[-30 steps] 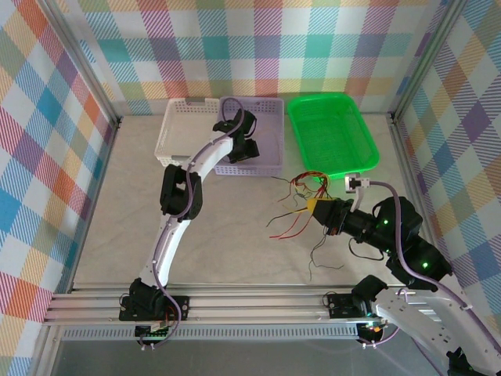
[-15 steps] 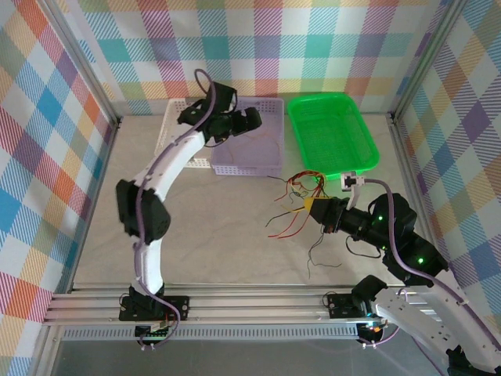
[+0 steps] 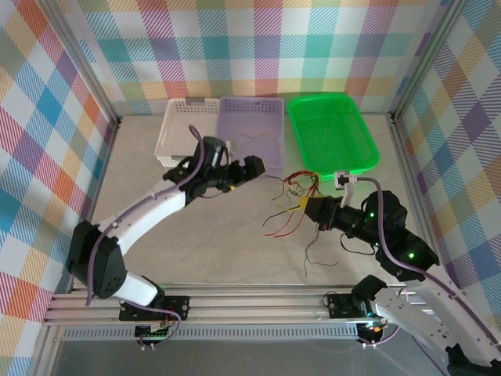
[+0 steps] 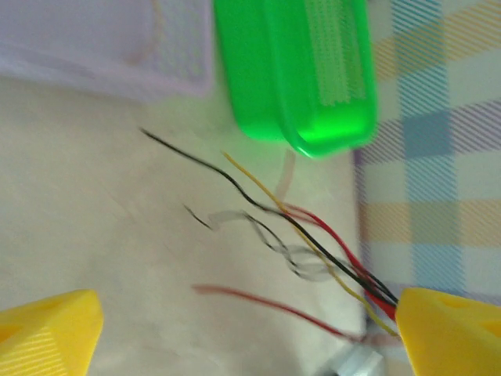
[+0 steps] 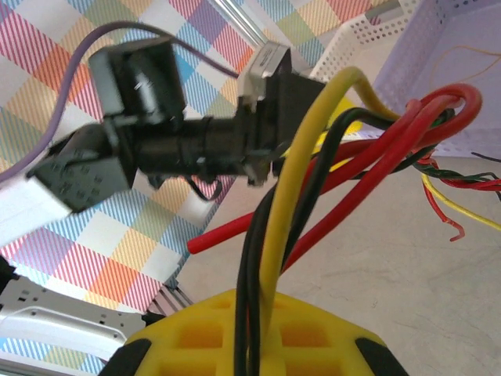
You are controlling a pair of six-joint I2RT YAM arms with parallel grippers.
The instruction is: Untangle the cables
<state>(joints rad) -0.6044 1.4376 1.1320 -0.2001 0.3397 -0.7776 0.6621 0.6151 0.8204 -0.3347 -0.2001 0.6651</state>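
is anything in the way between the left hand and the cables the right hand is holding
Nothing visible does. Just bare table lies between the open left hand and the cables pinched in the right hand. The purple basket sits farther back, off that line.

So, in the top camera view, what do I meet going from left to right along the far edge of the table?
White perforated plastic basket → pale purple perforated plastic basket → bright green plastic mesh tray.
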